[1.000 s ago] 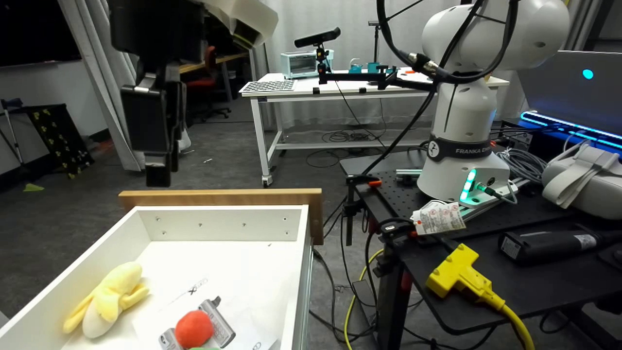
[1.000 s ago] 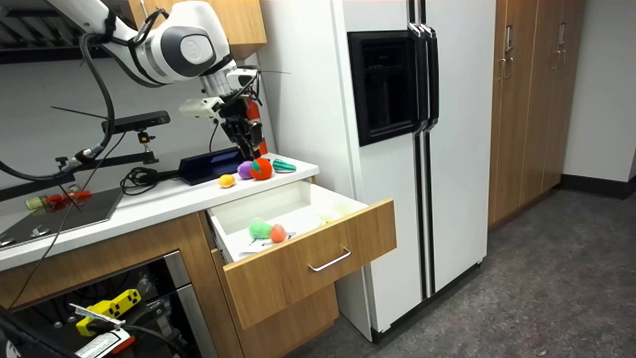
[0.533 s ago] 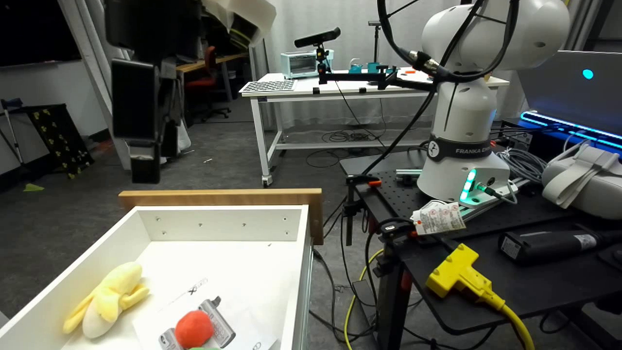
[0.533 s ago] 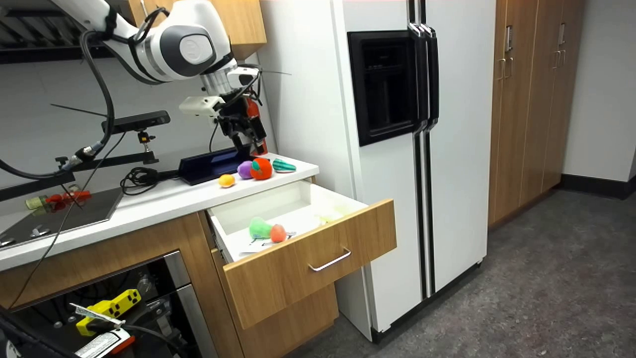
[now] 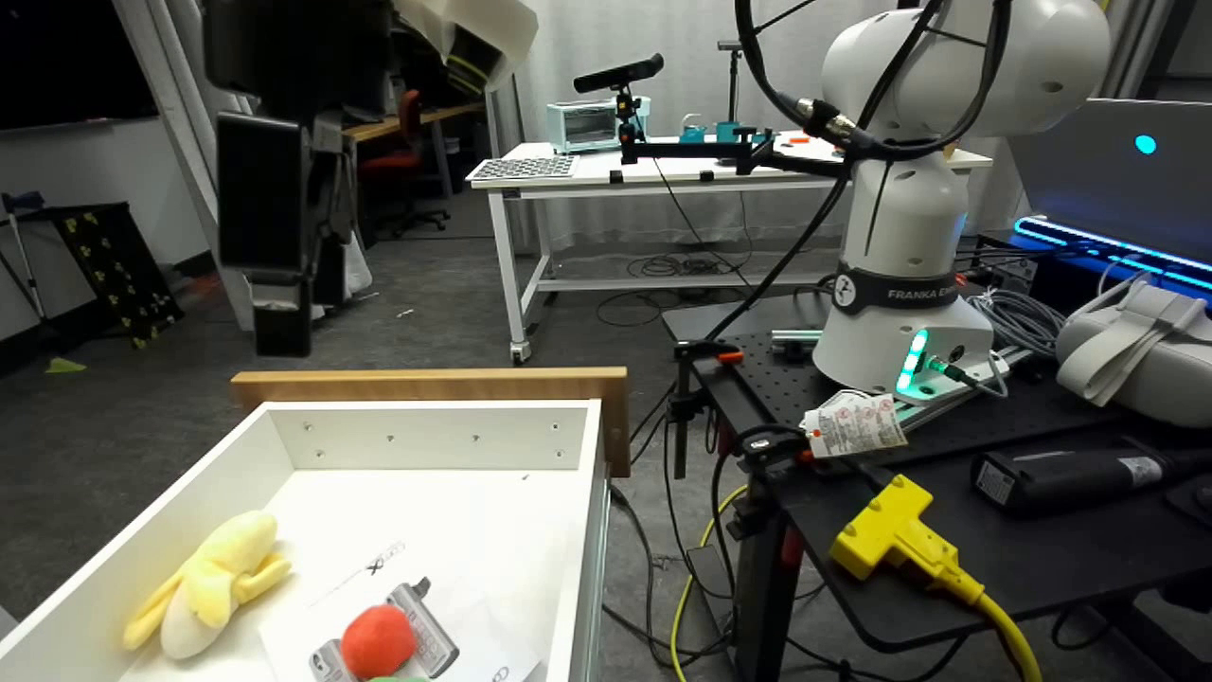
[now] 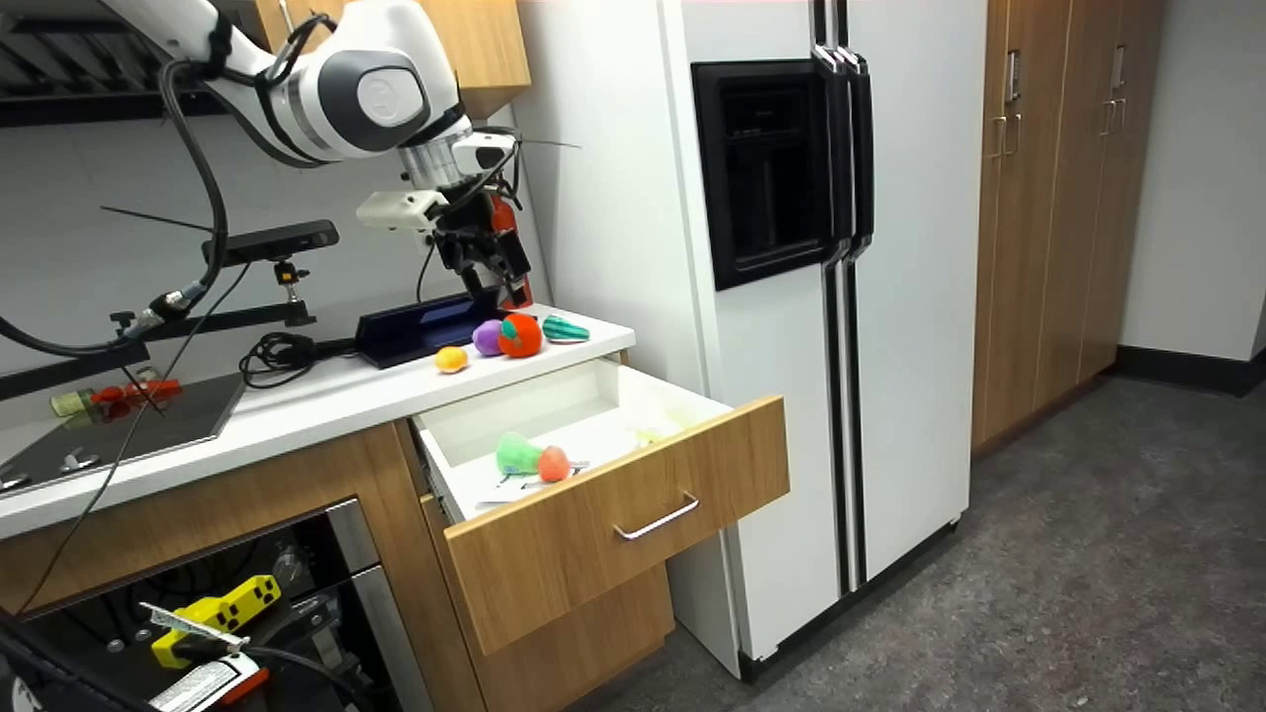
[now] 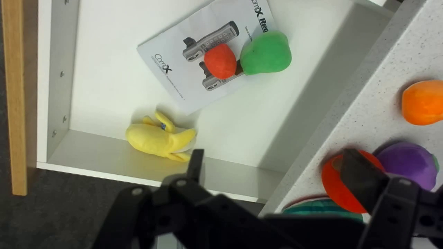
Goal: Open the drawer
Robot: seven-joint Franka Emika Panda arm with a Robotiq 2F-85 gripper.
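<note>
The drawer (image 6: 613,519) is pulled well out from under the counter in both exterior views, its wooden front (image 5: 426,384) and white inside showing. A silver handle (image 6: 657,517) is fixed on its front face. My gripper (image 6: 501,293) hangs over the counter behind the drawer, apart from both front and handle. In the wrist view the gripper (image 7: 275,155) has its fingers spread wide, with nothing held between them. One finger overlaps the drawer's side wall (image 7: 228,173) in that view. The other covers part of a red tomato toy (image 7: 334,183).
Inside the drawer lie a yellow plush toy (image 7: 155,138), a red and green toy (image 7: 266,53) and a printed sheet (image 7: 173,58). Orange (image 6: 451,359), purple (image 6: 488,338) and green striped (image 6: 566,329) toys sit on the counter. A fridge (image 6: 633,198) stands beside it.
The gripper's fingers have spread apart, and in an exterior view the gripper has shifted slightly up. The drawer and the toys have stayed where they were.
</note>
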